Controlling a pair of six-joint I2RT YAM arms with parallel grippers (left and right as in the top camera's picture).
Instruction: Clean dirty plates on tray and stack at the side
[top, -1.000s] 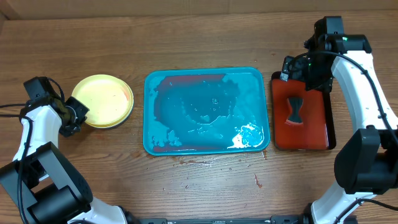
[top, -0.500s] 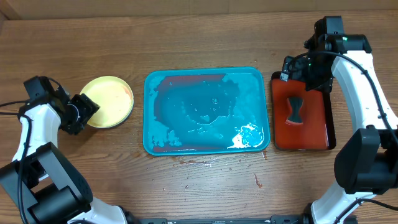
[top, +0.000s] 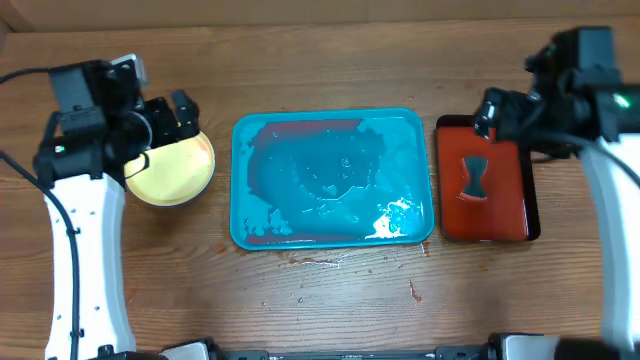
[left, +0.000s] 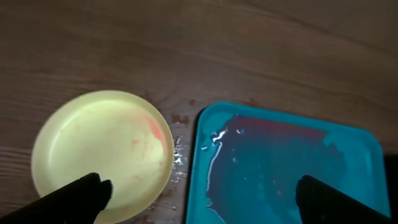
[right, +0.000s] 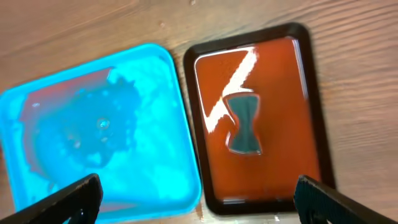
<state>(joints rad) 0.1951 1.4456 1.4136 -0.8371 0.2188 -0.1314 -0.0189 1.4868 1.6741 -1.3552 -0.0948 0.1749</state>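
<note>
sitting left of the tray (top: 333, 178), 1 plate (top: 175, 170).

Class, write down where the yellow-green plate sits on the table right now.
In the overhead view, the yellow-green plate lies on the wooden table at the left side, just left of the turquoise tray with a narrow gap between them.

- red tray (top: 505, 215), black rim, glossy, at the right of the overhead frame
- dark hourglass-shaped piece (top: 474, 178) lying flat on it
- wood table (top: 330, 320) with red specks (top: 413, 291), lower centre-right
</note>
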